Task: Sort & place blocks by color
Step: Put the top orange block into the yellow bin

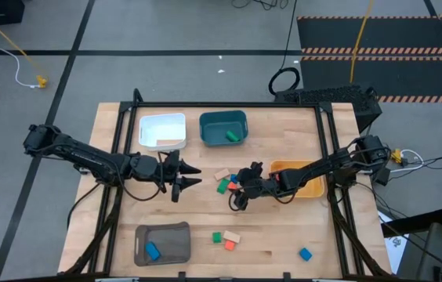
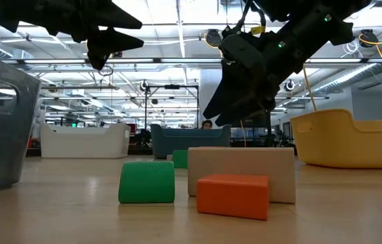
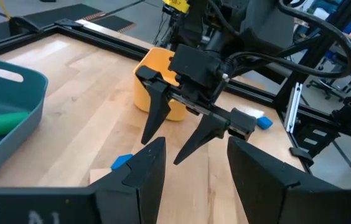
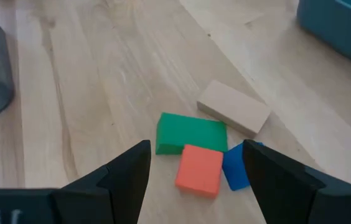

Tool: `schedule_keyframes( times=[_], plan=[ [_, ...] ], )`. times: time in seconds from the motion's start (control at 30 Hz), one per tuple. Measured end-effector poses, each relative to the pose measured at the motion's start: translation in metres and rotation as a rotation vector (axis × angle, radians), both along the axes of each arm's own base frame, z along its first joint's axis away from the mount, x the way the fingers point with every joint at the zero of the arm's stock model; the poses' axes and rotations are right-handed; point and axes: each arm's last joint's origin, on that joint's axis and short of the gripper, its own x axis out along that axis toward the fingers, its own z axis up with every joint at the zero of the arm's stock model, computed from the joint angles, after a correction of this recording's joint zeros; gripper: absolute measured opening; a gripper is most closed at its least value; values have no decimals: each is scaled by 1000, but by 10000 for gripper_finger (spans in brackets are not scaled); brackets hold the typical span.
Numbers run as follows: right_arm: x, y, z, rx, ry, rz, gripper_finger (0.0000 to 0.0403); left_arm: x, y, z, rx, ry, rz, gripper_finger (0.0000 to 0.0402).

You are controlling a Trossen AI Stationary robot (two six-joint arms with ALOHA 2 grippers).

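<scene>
Four blocks clustered at mid-table directly ahead of and below the right gripper (image 4: 194,163): green block (image 4: 190,133), red-orange block (image 4: 200,169) touching its near side, blue block (image 4: 238,167) just beside the red-orange one and partly hidden by a finger, tan block (image 4: 233,108) just beyond the green one. Right gripper released, fingers spread wide, nothing between them, held above the table and not touching the cluster. Left gripper (image 1: 189,175) to the far side of the cluster from the right one, facing it, likewise spread and holding nothing, raised off the table. Second group toward the table's front edge, well apart from both grippers: small green block (image 1: 216,236), second tan block (image 1: 231,236) and second red-orange block (image 1: 230,245), all close together. Lone blue block (image 1: 306,254) near the front right corner. Green piece (image 1: 232,135) inside the teal bin (image 1: 222,117) behind the grippers; another tan block (image 1: 170,143) in the white bin (image 1: 162,119) beside it. Blue piece (image 1: 153,251) in the grey bin (image 1: 162,229) forward of the left gripper. Yellow bin (image 1: 313,187) behind the right gripper, under its arm; contents cannot be told.
</scene>
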Motion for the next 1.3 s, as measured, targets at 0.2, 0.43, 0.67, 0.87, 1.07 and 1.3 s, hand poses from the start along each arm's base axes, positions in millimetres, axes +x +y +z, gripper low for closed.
schedule_keyframes(
  times=[0.2, 0.43, 0.67, 0.87, 1.07, 1.3],
  plan=[
    [0, 1, 0, 30, -17, -42, 244, 0, 0, -2, 4, 17, 0, 175],
    [-1, 6, 1, 14, -43, -90, 244, -1, 0, -3, 12, 27, -2, 175],
    [0, 13, -13, 19, -35, -132, 244, -1, 0, -6, 20, 61, -2, 175],
    [5, 17, -28, -14, -38, -136, 244, -2, 0, -6, 21, 67, -2, 175],
    [5, 16, -35, -94, 2, -108, 244, -2, 0, -7, 19, 69, -2, 175],
    [7, 17, -46, -81, 29, -93, 244, -2, 0, -7, 19, 72, -1, 175]
  ],
)
